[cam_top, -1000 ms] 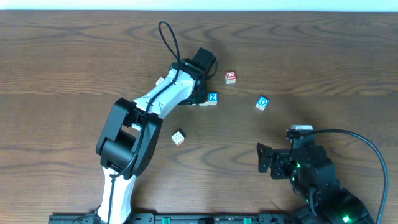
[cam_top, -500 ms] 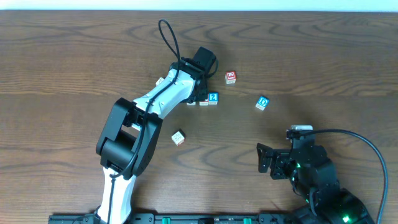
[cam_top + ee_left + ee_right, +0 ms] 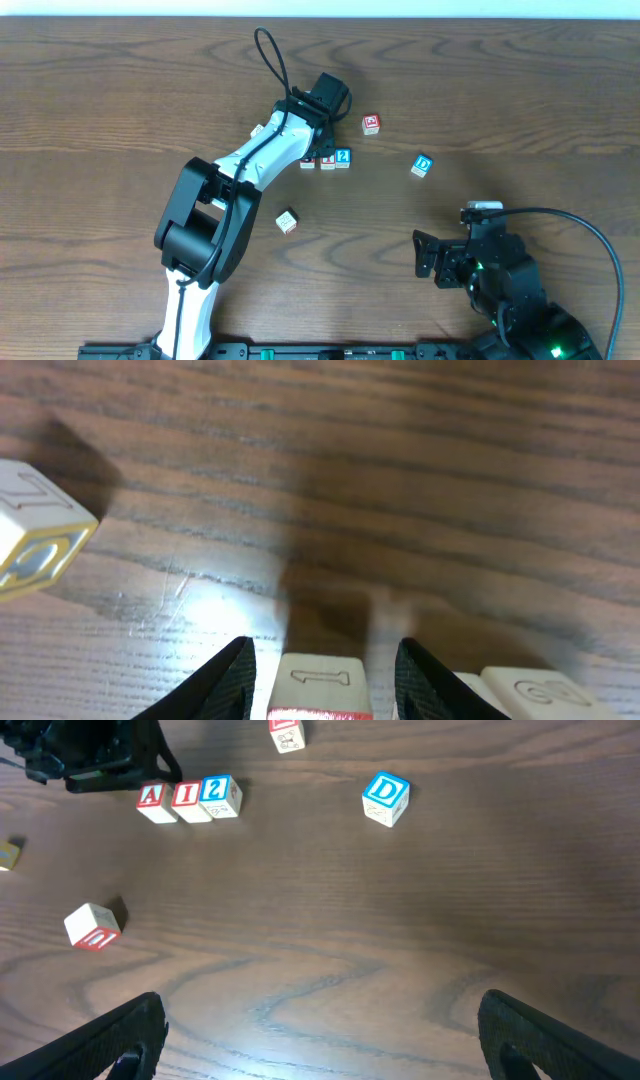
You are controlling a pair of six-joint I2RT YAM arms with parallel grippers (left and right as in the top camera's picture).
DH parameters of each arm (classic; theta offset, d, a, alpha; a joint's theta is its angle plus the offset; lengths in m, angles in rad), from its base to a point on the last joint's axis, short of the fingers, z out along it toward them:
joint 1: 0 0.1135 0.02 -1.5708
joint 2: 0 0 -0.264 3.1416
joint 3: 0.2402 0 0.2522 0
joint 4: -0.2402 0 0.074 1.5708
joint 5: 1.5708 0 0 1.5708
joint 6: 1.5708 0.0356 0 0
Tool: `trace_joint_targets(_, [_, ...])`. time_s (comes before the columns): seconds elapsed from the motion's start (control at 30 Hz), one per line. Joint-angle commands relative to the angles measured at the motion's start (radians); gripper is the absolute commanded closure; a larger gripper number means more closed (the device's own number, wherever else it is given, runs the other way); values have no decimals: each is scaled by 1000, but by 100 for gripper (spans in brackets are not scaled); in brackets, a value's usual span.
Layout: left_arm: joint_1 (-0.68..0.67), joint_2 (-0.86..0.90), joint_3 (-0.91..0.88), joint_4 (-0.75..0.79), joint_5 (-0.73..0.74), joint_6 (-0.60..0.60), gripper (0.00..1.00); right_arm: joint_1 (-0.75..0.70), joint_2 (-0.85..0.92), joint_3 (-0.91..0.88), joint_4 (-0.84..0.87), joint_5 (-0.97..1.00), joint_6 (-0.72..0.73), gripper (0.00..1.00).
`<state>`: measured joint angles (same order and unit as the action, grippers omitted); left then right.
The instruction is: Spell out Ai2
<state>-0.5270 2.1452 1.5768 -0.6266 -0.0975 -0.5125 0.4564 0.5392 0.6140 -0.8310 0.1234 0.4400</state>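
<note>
The red "A" cube (image 3: 152, 798), the red "I" cube (image 3: 186, 796) and the blue "2" cube (image 3: 217, 794) lie in a row reading A, I, 2, with a small gap between A and I. They also show in the overhead view: A (image 3: 307, 161), I (image 3: 326, 161), 2 (image 3: 342, 157). My left gripper (image 3: 322, 150) is open just behind the row. In the left wrist view the A cube sits between its fingers (image 3: 322, 652) with a gap on each side. My right gripper (image 3: 320, 1020) is open and empty, far from the row at the near right (image 3: 424, 258).
The blue "D" cube (image 3: 422, 165) lies right of the row. Another red cube (image 3: 371, 124) lies behind it. A loose cube (image 3: 287, 221) lies nearer the front. A cube with a yellow and blue face (image 3: 35, 530) shows at the left of the left wrist view.
My left gripper has drawn back a little toward the far edge. This uncovered the A and I cubes beside the 2 cube. The right arm has not moved.
</note>
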Motion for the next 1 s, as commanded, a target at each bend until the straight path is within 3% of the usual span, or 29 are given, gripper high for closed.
trace_joint_targets(0.0, [9,5,10,4,-48,19,51,-5,-2,-1,0,0,8,1])
trace_joint_targets(0.07, [13,3,13,1,-53,19,48,-5,-2,-1,0,0,8,1])
trace_joint_targets(0.43, [27,-24,33,-31,-116,19,56,-5,-2,-1,0,0,8,1])
trace_joint_targets(0.97, [30,-36,38,-66,-116,19,81,-5,-2,-1,0,0,8,1])
